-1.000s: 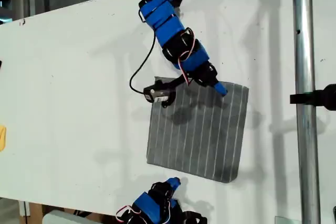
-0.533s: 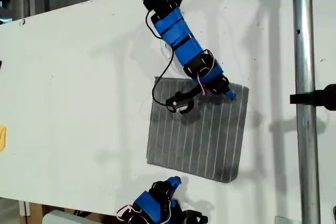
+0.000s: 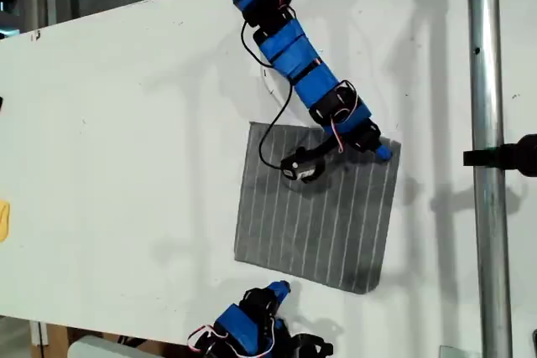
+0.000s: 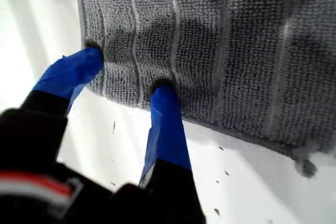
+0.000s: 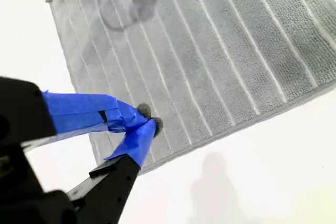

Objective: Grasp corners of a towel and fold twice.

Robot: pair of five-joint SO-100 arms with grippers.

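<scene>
Spread, my first gripper presses the towel edge, apparently near its corner.

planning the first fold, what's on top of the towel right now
My first gripper, open, presses both tips on the towel by one corner; its arm and cable hang above. Fabric beneath them is hidden.

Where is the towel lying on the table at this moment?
In the exterior view, the towel lies flat on the white table, right of centre, beside the metal pole, with my first gripper at its upper right corner.
</scene>
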